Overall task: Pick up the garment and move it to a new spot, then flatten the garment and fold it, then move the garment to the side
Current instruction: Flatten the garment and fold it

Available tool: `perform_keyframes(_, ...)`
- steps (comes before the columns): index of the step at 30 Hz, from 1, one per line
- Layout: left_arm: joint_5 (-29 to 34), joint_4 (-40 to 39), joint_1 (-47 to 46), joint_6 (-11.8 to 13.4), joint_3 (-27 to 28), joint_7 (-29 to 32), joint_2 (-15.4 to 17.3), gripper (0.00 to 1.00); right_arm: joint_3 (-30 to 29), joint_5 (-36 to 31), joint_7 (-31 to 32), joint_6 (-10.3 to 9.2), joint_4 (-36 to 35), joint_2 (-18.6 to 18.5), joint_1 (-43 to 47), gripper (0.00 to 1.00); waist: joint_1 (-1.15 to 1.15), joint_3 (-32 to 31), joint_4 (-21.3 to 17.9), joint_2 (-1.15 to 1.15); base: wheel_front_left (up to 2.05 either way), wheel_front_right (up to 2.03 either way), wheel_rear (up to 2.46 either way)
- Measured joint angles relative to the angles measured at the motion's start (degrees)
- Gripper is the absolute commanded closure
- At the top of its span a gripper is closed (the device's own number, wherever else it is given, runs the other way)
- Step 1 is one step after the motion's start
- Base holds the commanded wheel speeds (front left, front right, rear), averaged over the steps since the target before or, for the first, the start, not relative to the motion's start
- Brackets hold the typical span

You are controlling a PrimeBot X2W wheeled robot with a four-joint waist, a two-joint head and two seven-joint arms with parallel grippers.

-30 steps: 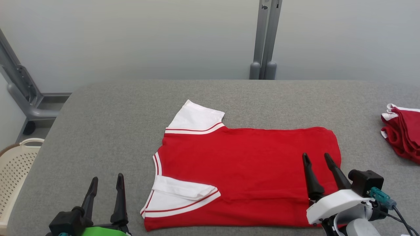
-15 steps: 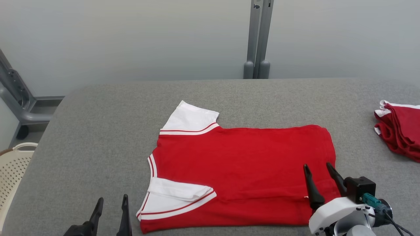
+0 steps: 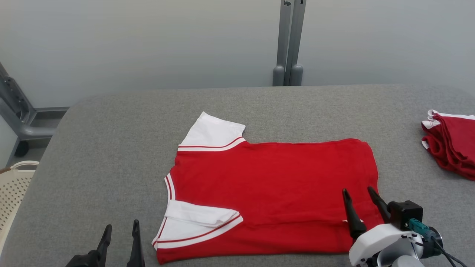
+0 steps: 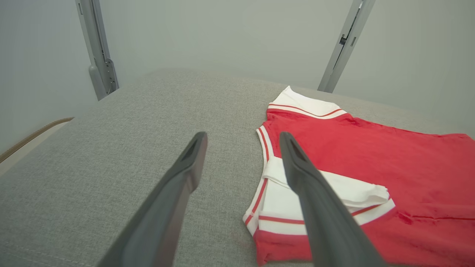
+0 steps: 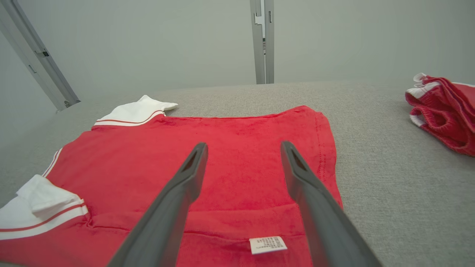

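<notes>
Head view: shirt [image 3: 271, 193] flat on desk [image 3: 111, 148]; right end effector [image 3: 358, 190] spread, over its hem end; left end effector [image 3: 122, 224] spread, just left of the folded sleeve [image 3: 202, 222], clear.

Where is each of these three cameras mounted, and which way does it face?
Head view: on the robot's head, facing forward and down at the red shirt on the grey table; left gripper lower left, right gripper lower right, both open.
Left wrist view: on the left wrist, facing along its own fingers toward the shirt's folded white sleeve.
Right wrist view: on the right wrist, facing along its own fingers over the shirt's label.
Shared: head and right wrist views both show the red pile of clothes.
</notes>
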Motion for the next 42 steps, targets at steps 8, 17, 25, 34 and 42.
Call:
perform_keyframes(8,0.9,0.3,-0.3,-0.6,0.5,0.0,-0.5,0.00,-0.2,0.2,0.0,0.00,0.3,0.0,-0.1,0.00,0.00,0.4,-0.1,0.00,0.00,0.00,0.00)
perform_keyframes(17,2.7,4.0,-6.5,-1.7,-2.4,0.2,0.1,0.00,-0.2,-0.5,3.3,0.00,-0.7,0.0,-3.0,0.00,0.00,2.5,-0.4,0.00,0.00,0.00,0.00)
perform_keyframes(25,1.6,11.4,-25.7,-2.5,-8.2,9.1,4.8,0.00,4.2,-1.8,18.5,0.00,-3.7,-4.8,-17.2,0.00,0.00,8.1,-0.9,0.00,0.00,0.00,0.00)
perform_keyframes(34,-5.0,18.1,-47.7,-2.6,-16.3,20.9,11.0,0.00,8.9,3.4,43.2,0.01,-1.4,-11.4,-35.0,0.00,0.01,17.0,-3.2,0.00,0.00,0.00,0.00)
perform_keyframes(42,-7.8,23.6,-60.7,-2.6,-23.3,27.3,15.8,0.00,9.9,4.6,54.1,0.03,-1.5,-14.2,-43.7,0.00,0.01,24.1,-6.5,0.00,0.00,0.00,0.00)
